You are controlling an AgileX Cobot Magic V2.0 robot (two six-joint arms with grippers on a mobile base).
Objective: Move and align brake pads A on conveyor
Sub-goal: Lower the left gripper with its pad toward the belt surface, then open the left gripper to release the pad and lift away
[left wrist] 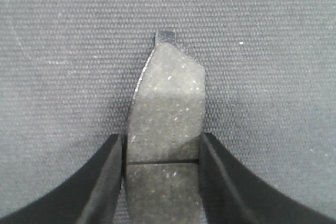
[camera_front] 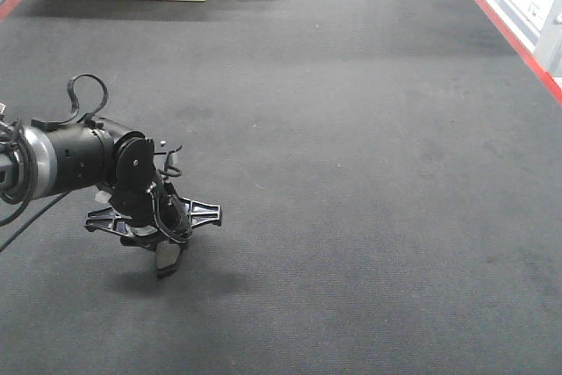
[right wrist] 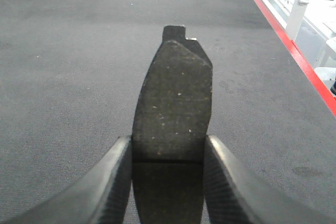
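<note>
Brake pads A show as 2 here, 1 in each tool. The left tool (left wrist: 161, 150) is clamped across the narrow width of the left pad (left wrist: 168, 93), its 2 fingers pressing the long edges right at the groove, with the tabbed end sticking out over the conveyor (camera_front: 351, 173). In the front view this tool hangs low over the near left part of the belt, pad pointing down; I cannot tell whether the tip touches the felt. The right tool (right wrist: 168, 150) grips the right pad (right wrist: 173, 87) the same way, held higher and facing along the belt beside the red stripe (right wrist: 294, 51). That arm is outside the front view. No pad lies flat on the belt, so I judge the aligning has not begun.

The main risk is tipping. A pad lowered end-first and let go could fall to either face or twist, since only 2 narrow contacts hold it at mid-length. The small tab could also snag the rough felt and swing the pad off line. With no pad laid down as a reference, the 2 could easily end up askew to each other.
</note>
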